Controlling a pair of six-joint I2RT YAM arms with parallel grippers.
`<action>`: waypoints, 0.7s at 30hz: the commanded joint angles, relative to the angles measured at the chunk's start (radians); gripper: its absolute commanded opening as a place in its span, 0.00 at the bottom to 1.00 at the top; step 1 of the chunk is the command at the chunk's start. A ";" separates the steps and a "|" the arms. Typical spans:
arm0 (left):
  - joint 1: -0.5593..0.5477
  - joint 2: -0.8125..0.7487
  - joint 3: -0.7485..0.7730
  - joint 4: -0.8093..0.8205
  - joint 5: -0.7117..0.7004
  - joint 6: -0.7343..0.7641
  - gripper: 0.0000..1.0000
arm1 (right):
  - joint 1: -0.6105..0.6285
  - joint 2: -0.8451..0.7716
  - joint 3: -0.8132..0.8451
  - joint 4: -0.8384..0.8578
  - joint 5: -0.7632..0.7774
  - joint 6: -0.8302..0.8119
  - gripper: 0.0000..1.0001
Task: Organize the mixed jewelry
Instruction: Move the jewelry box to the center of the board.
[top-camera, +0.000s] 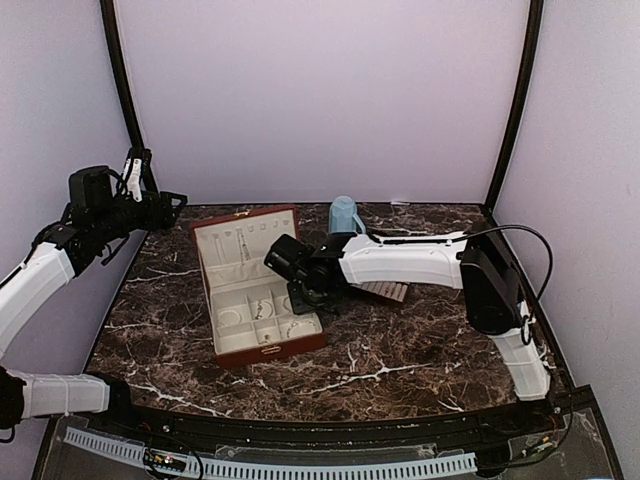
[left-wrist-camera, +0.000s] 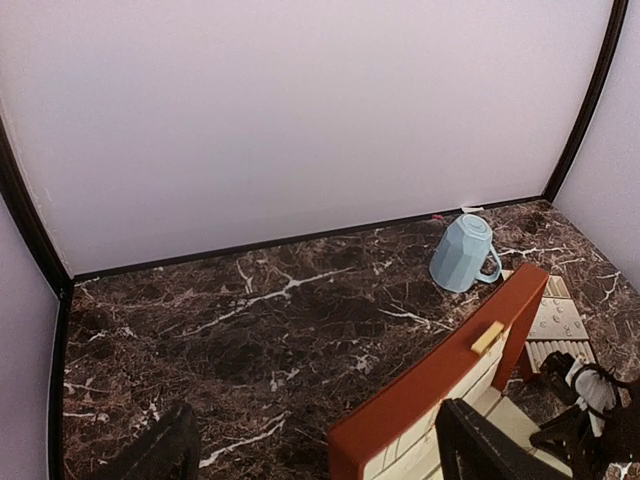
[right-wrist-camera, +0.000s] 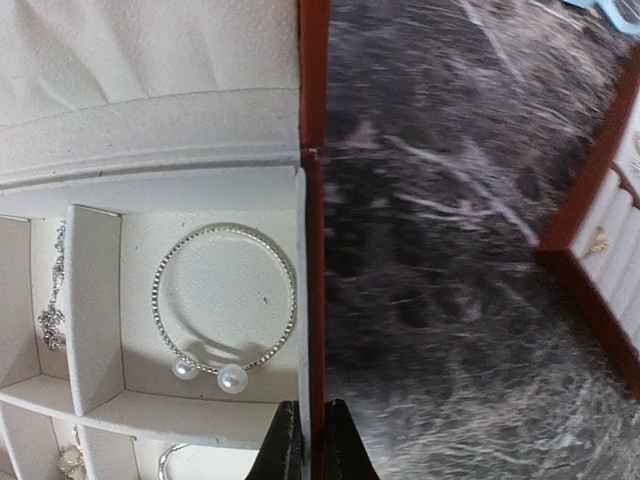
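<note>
One marble table (top-camera: 400, 360) is closed in by pale walls (top-camera: 320, 100) at 9, 12 and 3 o'clock. A dark post stands at each rear corner.

There are two arms. The left gripper (left-wrist-camera: 315, 420) hangs off the table's 10 o'clock corner, its fingers spread wide with nothing between them. The right gripper (right-wrist-camera: 311, 445) reaches across to the table's centre. Its fingers are drawn almost together and line up on either side of the box's right-hand wall. They pinch that wall.

One reddish-brown jewelry box (top-camera: 270, 350) lies open, left of centre. Its cream lid is laid back toward 12 o'clock. One pale blue mug (top-camera: 344, 214) stands upside down at 12 o'clock near the back wall. One cream slotted tray (top-camera: 390, 292) sits at 3 o'clock of the box, partly under the right arm.

The jewelry lies mostly in the box's compartments. One beaded silver bracelet (right-wrist-camera: 225, 300), an open hoop ending in two pearl-like balls, lies flat in the cell against the right wall, beside the hinge. At 9 o'clock of it, past a divider, lies one short silver chain (right-wrist-camera: 50, 310). At 6 o'clock, part of one thin ring (right-wrist-camera: 172, 458) shows. More tiny pieces dot the lid lining, too small to count.

Bare marble runs along the front edge at 6 o'clock and across the right side from 3 to 5 o'clock.
</note>
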 joint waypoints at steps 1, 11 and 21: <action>0.006 -0.027 -0.014 0.025 -0.014 0.014 0.84 | -0.080 -0.083 -0.124 -0.046 0.109 0.065 0.00; 0.006 -0.023 -0.016 0.027 -0.020 0.017 0.84 | -0.148 -0.142 -0.227 -0.003 0.125 0.016 0.00; 0.006 -0.024 -0.022 0.029 -0.037 0.021 0.84 | -0.164 -0.388 -0.402 0.176 -0.025 -0.108 0.58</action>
